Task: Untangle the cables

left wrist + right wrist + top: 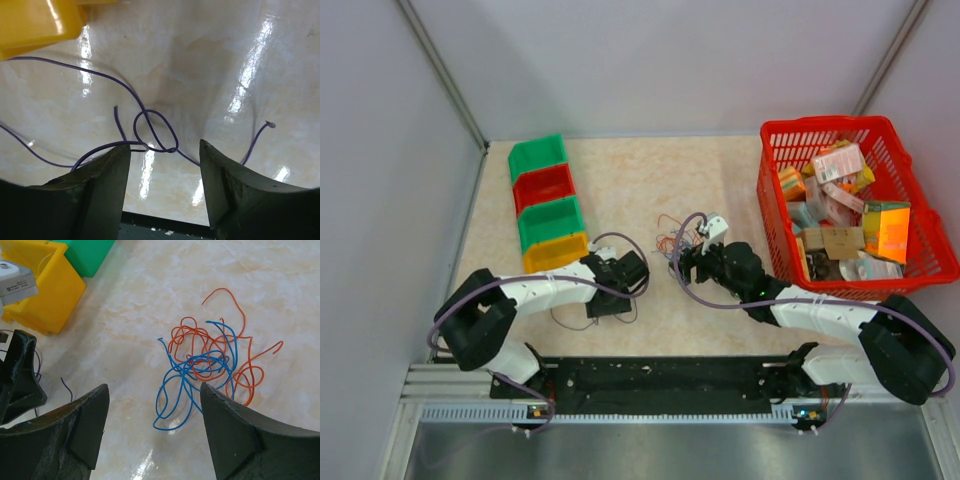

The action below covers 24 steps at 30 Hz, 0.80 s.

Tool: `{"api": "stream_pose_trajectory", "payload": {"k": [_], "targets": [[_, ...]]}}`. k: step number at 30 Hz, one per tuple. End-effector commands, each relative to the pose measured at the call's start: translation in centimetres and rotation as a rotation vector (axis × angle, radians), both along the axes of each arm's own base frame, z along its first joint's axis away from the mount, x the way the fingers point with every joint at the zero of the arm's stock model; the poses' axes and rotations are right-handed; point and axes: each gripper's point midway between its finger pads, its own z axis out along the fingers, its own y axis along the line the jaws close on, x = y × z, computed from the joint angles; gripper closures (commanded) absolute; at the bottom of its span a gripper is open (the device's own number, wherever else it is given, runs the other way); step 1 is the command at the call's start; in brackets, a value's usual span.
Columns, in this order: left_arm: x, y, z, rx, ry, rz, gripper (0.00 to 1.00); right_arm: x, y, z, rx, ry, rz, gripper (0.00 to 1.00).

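On the shiny table [650, 180], the left gripper [164, 146] is held low with its jaws apart, and a looped purple cable [150, 111] is seen lying between them. The right gripper [154, 387] is spread wide just beside tangled blue and orange cables [205, 362].

Blue and orange cables [194, 361], purple cable [171, 149], yellow bin [50, 290], red basket [825, 124], beige table [650, 180] perhaps faintly marbled

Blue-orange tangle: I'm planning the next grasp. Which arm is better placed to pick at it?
Right. The right gripper, open, hangs close over the tangle; the left gripper, also open, sits over a separate purple wire off to the side.
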Motion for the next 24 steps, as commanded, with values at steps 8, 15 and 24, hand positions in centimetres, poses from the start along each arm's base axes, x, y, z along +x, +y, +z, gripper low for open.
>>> {"api": "stream_pose_trajectory", "payload": {"k": [8,15,24], "targets": [[1.1,-0.4,-2.1,0.057,0.014,-0.038,0.69,0.4,0.7,2.8,0.061,-0.063,0.006,0.28],[1.6,-0.5,0.3,0.035,-0.039,-0.049,1.00,0.4,0.6,2.8,0.058,-0.063,-0.002,0.28],[5.4,-3.8,12.0,-0.180,-0.358,-0.256,1.00,1.2,-1.2,3.1,0.059,-0.084,-0.107,0.28]]}}
